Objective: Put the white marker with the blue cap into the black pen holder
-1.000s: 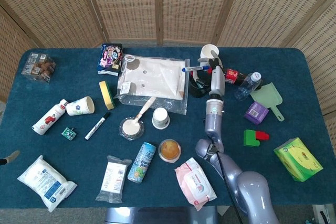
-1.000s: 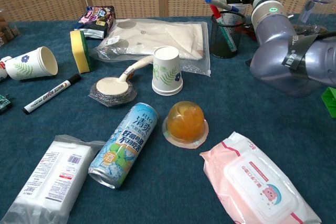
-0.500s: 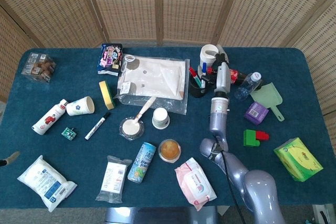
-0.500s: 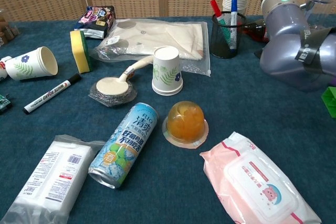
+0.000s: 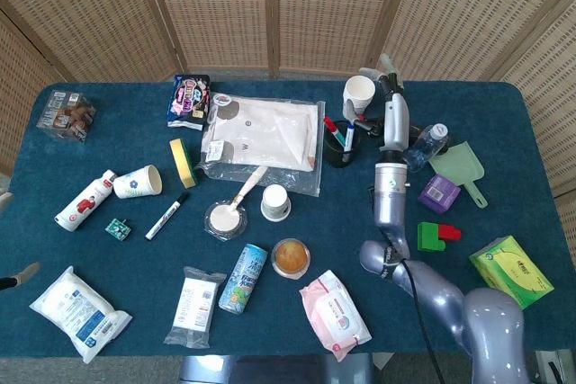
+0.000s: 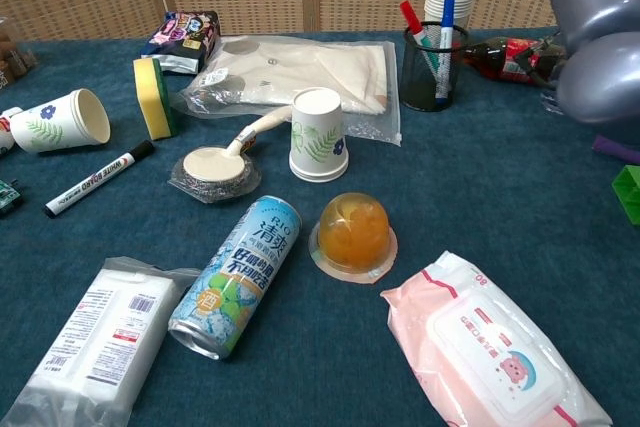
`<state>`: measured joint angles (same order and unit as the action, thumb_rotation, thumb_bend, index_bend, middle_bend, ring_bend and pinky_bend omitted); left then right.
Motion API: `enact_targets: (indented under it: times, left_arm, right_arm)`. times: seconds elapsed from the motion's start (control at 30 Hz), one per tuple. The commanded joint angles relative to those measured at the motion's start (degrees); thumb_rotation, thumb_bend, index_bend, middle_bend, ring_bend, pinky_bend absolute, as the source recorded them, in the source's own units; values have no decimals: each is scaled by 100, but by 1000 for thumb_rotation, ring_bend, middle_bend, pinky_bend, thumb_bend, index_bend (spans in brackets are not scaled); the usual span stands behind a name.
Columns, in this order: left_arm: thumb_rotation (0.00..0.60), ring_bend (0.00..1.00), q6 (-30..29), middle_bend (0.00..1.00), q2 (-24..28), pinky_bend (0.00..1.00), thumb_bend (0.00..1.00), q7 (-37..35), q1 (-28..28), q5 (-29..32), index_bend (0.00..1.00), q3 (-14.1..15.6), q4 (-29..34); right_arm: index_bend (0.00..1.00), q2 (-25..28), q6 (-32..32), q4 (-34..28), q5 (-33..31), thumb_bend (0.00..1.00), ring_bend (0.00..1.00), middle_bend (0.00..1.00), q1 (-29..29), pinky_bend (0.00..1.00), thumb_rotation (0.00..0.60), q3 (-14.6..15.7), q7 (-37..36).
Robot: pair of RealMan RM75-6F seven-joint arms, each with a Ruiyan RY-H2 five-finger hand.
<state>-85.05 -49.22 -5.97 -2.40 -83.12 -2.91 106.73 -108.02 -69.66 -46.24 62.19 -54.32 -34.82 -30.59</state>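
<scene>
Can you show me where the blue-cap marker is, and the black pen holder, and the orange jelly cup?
blue-cap marker (image 6: 443, 35), chest view, on its white barrel.
black pen holder (image 6: 422, 82), chest view, on its mesh front wall.
orange jelly cup (image 6: 352, 230), chest view, on its domed top.

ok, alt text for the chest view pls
A white marker with a blue cap stands in the black mesh pen holder beside a red-capped marker, at the back of a cluttered blue table. In front lie a drink can, an upturned paper cup and a pack of wet wipes; part of the right arm shows top right.
</scene>
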Motion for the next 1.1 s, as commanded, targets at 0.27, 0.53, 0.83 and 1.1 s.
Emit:
enact_targets:
  times: [0.27,0.53,0.83,1.1]
  left_arm:
    - [600,0,-32,0,51,0,87,-177,3,-334,0,109,-61]
    - [600,0,-57,0,-18,0,88,68,6,-559,0,208,-13]
    - [600,0,-116,0,-183,0,87,500,37,-652,0,270,131]
    - [600,0,-226,0,-439,0,88,847,101,-497,0,233,158]
  right_arm:
    - [272,3058,-1214,-4410,1271,392,0,22,2175,45,600,1305,2087]
    - [253,4016,-1499,-4739,1824,353,0,11,2961,44,600,1882,1820]
    - [255,4466,-1939,-4388,2262,312,0,14,3854,44,600,2624,1590]
    - [256,4622,-2190,-4276,2052,169,0,0,4473,0,600,2944,2252]
